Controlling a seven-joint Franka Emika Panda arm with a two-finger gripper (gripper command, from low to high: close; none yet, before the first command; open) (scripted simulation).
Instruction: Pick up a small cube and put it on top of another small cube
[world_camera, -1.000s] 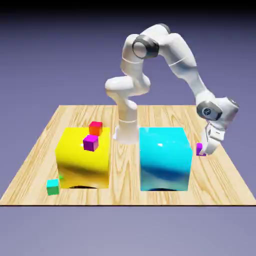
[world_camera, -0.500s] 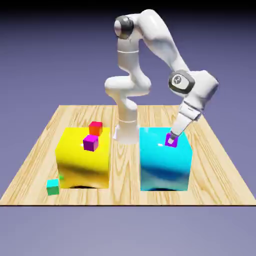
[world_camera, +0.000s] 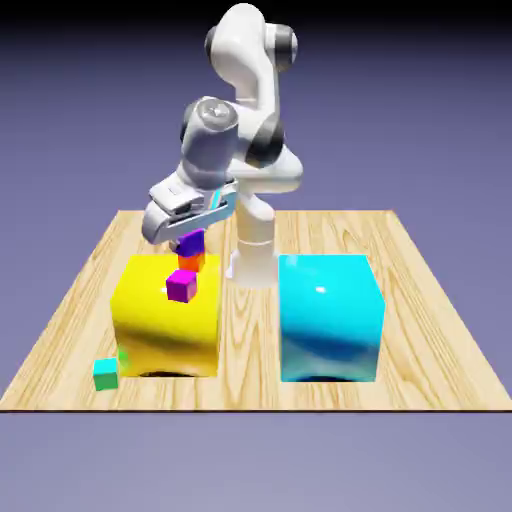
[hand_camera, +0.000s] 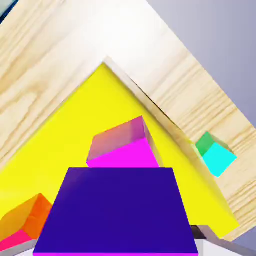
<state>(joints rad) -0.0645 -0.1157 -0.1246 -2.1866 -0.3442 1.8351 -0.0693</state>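
At far left, you see a teal-green cube (world_camera: 105, 373) on the surface (world_camera: 440, 330). Well above the yellow block (world_camera: 165, 320), your pincer (world_camera: 189, 236) grips the small cube (world_camera: 190, 243) off to the side of the red-orange cube (world_camera: 191, 261) (another magenta cube (world_camera: 181, 286) sits nearer). A cyan block (world_camera: 329, 317) stands rightward.

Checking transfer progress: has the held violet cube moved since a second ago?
Yes. The violet cube went from above the cyan block to above the yellow block.

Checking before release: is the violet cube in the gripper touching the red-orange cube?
No. In the exterior view the held violet cube only appears directly above the red-orange cube with no visible gap; the hand view shows the red-orange cube apart from it, lower and to the side.
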